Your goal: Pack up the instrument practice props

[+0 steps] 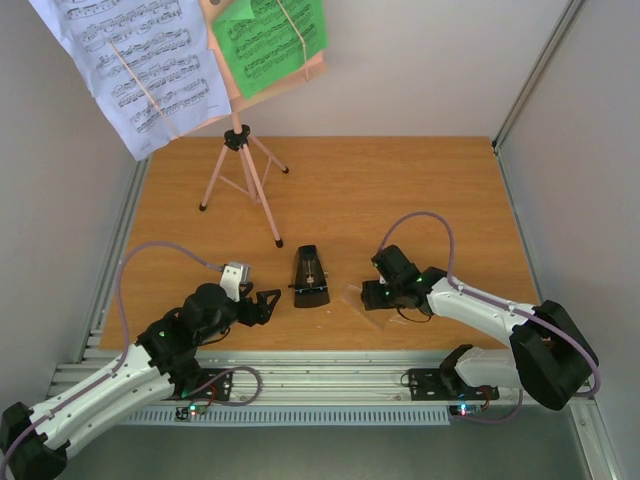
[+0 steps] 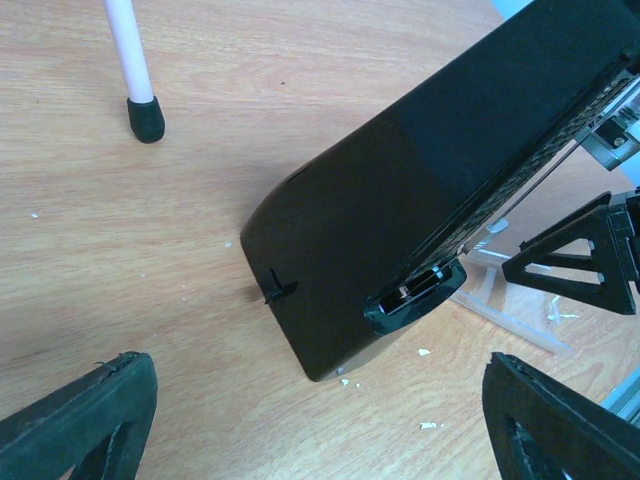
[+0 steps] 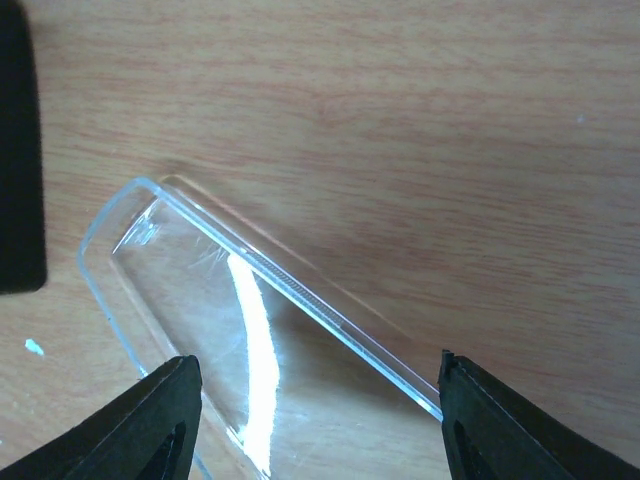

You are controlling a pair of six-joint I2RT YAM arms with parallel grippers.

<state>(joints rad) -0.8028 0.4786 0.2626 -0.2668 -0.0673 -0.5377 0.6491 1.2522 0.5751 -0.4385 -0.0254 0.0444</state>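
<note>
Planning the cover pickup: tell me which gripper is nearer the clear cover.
Right. The right gripper hangs directly over the clear cover, jaws open on either side; the left gripper sits across the metronome from it.

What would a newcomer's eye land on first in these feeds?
The pink tripod music stand at the table's far left, carrying a white sheet and a green sheet of music. Near the front, centre, sits the black pyramid metronome; its clear cover lies flat just to its right, below the open right pincer.
</note>
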